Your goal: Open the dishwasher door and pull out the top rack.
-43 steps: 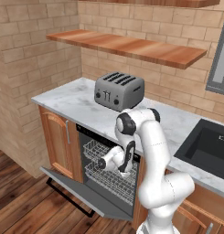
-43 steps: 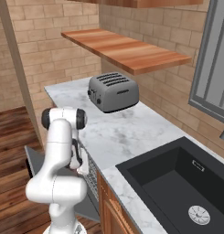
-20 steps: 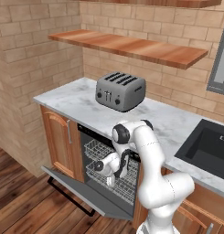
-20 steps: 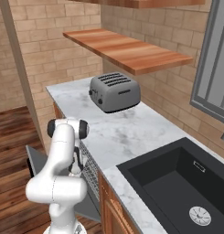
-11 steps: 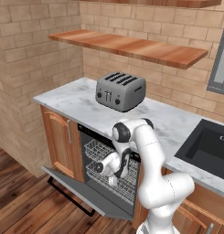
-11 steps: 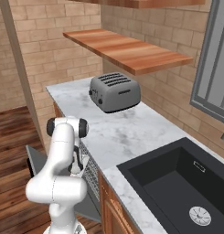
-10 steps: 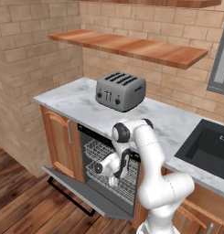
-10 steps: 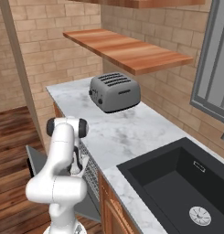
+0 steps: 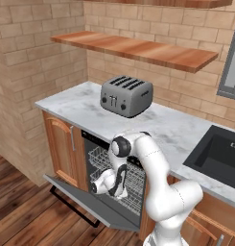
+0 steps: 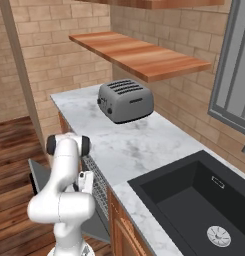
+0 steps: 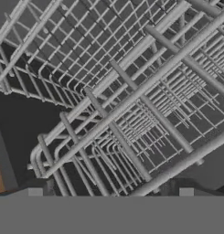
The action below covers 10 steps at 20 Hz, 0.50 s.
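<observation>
At the far left of the left base view there is a wooden cabinet door (image 9: 62,153) under the marble counter (image 9: 85,106). Just beside it the dishwasher door (image 9: 90,203) hangs open. It is folded down only partway, and its black handle (image 9: 73,207) sticks out near the wood floor (image 9: 28,211).

Inside the dark opening sits the top rack (image 9: 105,156), a basket of thin pale wires. It looks as if it is only a little way out, but the arm hides part of it, so that is hard to tell. A second wire basket (image 9: 131,198) sits lower down.

The white arm bends down in front of the opening, and the gripper (image 9: 120,191) is low, in among the wires. In the hand view its two dark fingertips (image 11: 34,192) stand far apart, with nothing between them. The rack wires (image 11: 131,91) are very close in front of them.

On the counter above stands a grey toaster (image 9: 125,96). A wooden shelf (image 9: 133,49) is on the brick wall over it. At the far right is a black sink (image 9: 219,156).
</observation>
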Motion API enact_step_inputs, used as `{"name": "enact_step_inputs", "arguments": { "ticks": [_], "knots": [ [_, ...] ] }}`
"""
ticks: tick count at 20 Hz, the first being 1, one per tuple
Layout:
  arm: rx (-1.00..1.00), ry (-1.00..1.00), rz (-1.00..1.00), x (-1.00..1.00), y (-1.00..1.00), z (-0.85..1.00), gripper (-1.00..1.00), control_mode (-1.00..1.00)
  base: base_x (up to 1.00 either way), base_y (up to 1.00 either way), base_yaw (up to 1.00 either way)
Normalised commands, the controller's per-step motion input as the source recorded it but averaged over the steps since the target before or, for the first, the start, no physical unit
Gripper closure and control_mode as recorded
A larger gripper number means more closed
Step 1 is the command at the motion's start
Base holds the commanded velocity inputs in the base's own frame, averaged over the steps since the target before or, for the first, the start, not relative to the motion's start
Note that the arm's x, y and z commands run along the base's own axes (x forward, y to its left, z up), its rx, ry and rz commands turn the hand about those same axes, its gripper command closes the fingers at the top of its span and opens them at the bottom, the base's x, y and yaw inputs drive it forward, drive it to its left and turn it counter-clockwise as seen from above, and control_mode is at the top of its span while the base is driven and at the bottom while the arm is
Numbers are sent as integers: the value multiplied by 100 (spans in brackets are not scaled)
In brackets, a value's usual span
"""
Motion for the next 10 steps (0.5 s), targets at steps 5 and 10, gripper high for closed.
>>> {"name": "enact_step_inputs", "arguments": {
  "ticks": [5,10],
  "knots": [
    [-33,23,-13,18,-1,64,-100,-100,0,0,0],
    [-33,28,-23,10,-4,34,-100,-100,0,0,0]
  ]
}}
